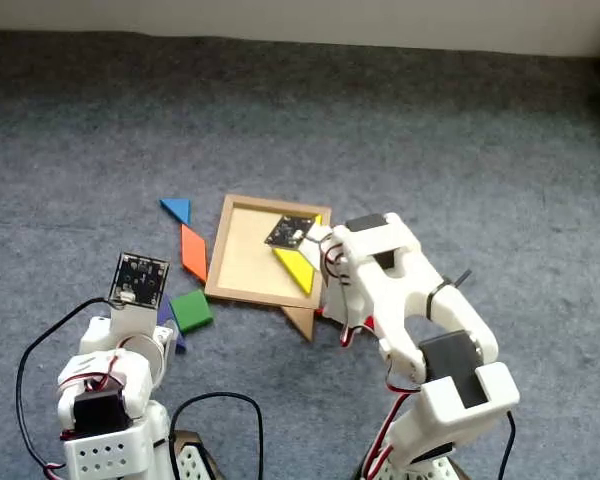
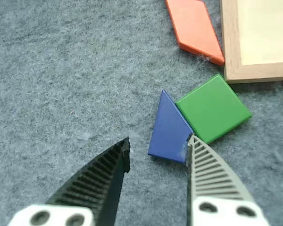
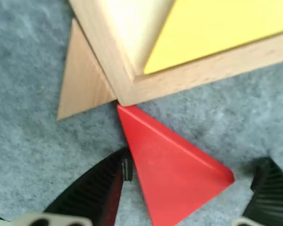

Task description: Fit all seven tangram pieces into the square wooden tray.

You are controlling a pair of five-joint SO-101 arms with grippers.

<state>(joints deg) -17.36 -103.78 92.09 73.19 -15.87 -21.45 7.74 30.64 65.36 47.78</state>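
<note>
The square wooden tray (image 1: 220,250) lies mid-carpet with a yellow piece (image 1: 295,265) inside it. My right gripper (image 3: 193,169) is open and straddles a red triangle (image 3: 174,174), which touches the tray's corner (image 3: 188,75). A tan triangle (image 3: 80,84) rests against the same corner. My left gripper (image 2: 158,143) is open just above a dark blue triangle (image 2: 167,127), one fingertip (image 2: 191,141) at its edge. A green square (image 2: 212,108) touches that triangle. An orange parallelogram (image 2: 194,28) lies beside the tray's left rim, and a small blue triangle (image 1: 177,209) lies beyond it.
Grey carpet covers the whole work area. The right arm's white body (image 1: 400,290) covers part of the tray's right rim. Black cables (image 1: 220,400) loop near the arm bases at the front. Open carpet stretches behind and to the right of the tray.
</note>
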